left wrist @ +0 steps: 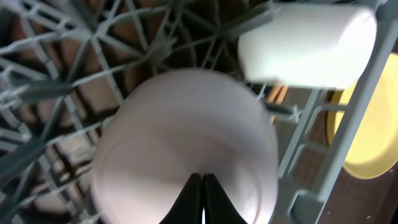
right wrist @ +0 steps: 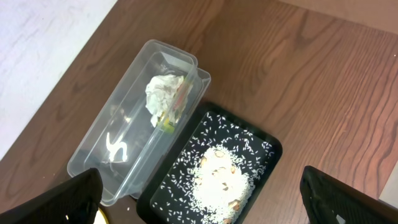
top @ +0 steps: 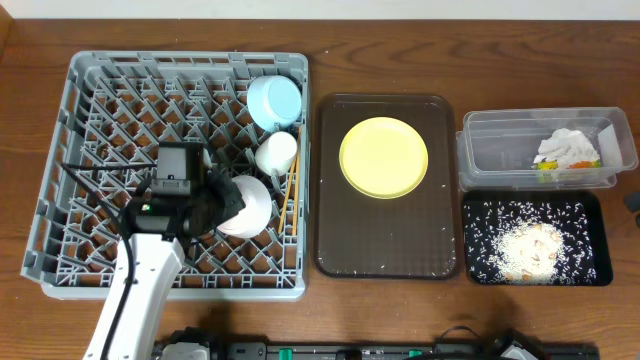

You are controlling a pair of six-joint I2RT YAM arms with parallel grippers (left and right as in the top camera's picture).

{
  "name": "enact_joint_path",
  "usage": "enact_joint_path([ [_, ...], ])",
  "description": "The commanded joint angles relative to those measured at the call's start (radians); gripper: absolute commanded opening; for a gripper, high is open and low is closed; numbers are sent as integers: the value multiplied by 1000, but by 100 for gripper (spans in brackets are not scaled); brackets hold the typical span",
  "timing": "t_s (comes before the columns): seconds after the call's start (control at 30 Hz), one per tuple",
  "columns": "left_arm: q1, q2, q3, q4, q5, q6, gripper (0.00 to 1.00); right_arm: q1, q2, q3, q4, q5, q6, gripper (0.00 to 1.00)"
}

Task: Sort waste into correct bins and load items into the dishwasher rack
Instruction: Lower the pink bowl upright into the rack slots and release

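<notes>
The left hand, fingers pressed together, is at the white bowl in the grey dishwasher rack, beside the white cup. The right hand, spread wide, hangs above the clear tub and black tray. The yellow plate lies on the brown serving tray.

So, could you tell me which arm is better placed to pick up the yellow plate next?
Probably right: the right hand is open over the black tray, whereas the left hand is shut by the white bowl in the rack.
</notes>
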Motion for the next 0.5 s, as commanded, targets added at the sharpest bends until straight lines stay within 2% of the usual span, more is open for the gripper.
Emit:
enact_joint_path([
  [0.0,2,27,16,50,72,16,6,-13,-2,0,-1,0,11,99],
  [0.2,2,29,16,163,211,14,6,-13,-2,0,-1,0,11,99],
  [0.47,2,29,16,181,213,8,6,-13,-2,0,-1,0,11,99],
])
